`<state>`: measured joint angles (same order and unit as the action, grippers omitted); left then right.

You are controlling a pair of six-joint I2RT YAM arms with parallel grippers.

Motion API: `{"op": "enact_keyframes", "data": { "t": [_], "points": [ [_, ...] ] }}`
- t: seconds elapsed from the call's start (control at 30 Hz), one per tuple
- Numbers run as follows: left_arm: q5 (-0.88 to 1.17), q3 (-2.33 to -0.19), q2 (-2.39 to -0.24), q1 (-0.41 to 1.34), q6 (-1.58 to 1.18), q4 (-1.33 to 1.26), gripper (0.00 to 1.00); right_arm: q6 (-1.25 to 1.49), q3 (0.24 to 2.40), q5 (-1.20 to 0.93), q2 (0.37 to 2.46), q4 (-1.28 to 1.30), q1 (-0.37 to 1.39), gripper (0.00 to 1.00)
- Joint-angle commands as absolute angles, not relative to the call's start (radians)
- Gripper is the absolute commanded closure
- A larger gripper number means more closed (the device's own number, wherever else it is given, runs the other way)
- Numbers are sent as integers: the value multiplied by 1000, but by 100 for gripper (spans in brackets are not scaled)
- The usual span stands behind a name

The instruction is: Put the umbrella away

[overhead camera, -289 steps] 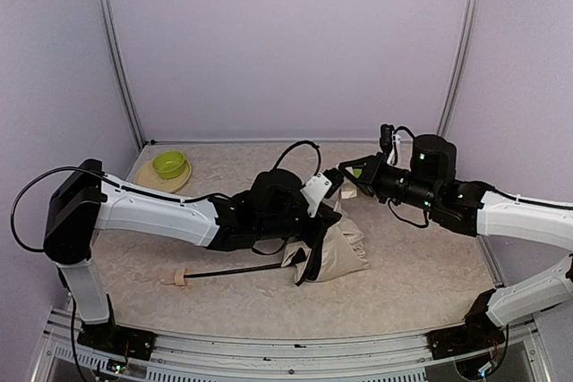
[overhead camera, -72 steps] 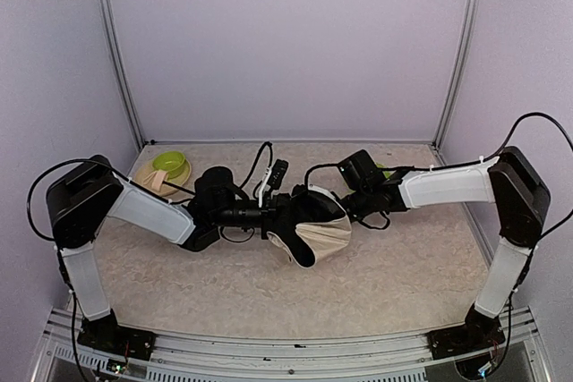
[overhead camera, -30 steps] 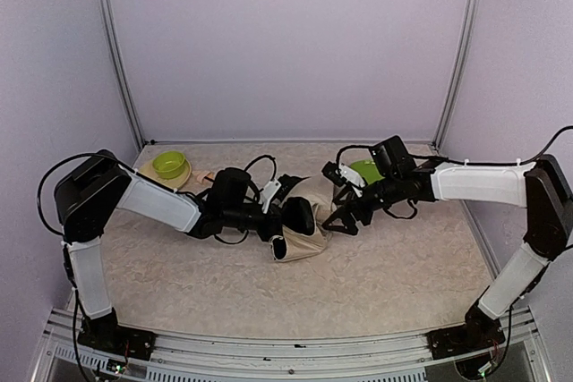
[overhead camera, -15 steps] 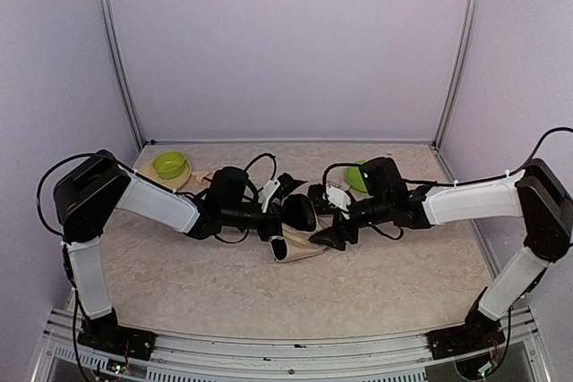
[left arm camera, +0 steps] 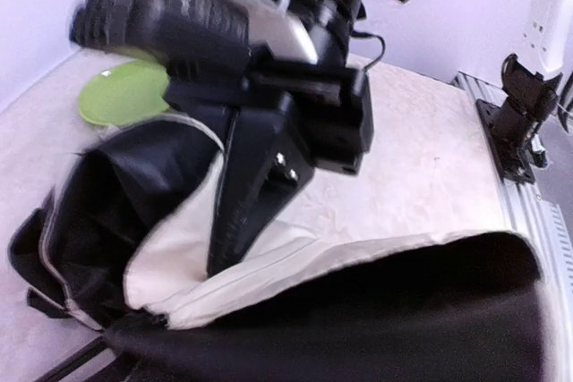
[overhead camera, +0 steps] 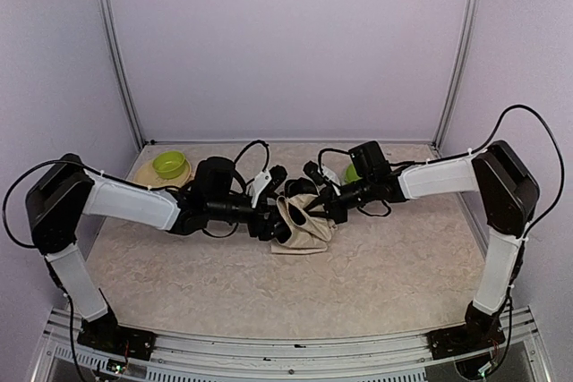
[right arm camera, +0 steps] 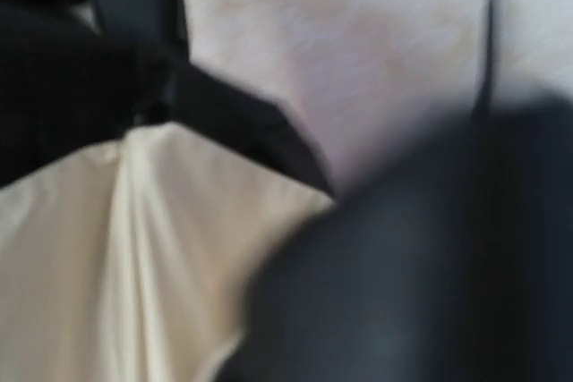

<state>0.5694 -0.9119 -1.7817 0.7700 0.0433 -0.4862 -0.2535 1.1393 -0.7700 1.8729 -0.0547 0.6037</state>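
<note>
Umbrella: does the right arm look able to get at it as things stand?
Likely yes. The right gripper is right at the umbrella, a finger touching its cream cloth; nothing lies between them.

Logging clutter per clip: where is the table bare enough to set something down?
Bare: the strip of table in front of the umbrella, and the right side past the right arm. Crowded: the middle, where the left gripper and right gripper meet the umbrella; the bowl sits back left.
</note>
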Motion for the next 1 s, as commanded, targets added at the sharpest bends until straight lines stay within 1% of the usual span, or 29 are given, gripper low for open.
{"op": "enact_keyframes", "data": {
  "t": [0.0,0.03,0.1,0.27,0.37,0.5,0.73,0.9,0.93,0.97],
  "points": [
    [382,-993,-1562,796,340,-167,11,-205,1214,-914,1945,97,568,100],
    [340,-1007,-1530,807,391,-94,3,-199,1228,-926,1962,109,558,100],
    [317,-1032,-1485,827,480,30,1,-193,1276,-952,2018,144,541,100],
    [331,-1008,-1504,868,601,77,1,-207,1378,-983,2128,250,531,100],
    [362,-1020,-1558,885,636,80,1,-210,1383,-987,2144,264,531,100],
    [419,-1072,-1639,903,689,206,1,-203,1371,-981,2141,254,531,100],
    [297,-1098,-1790,926,721,377,1,-197,1375,-963,2172,251,531,100],
    [218,-1069,-1863,955,733,342,1,-185,1378,-942,2186,249,532,100],
    [200,-1066,-1872,963,738,335,3,-183,1378,-943,2188,248,533,100],
    [178,-1066,-1877,971,739,330,9,-181,1376,-941,2190,245,537,100]
  ]
}}
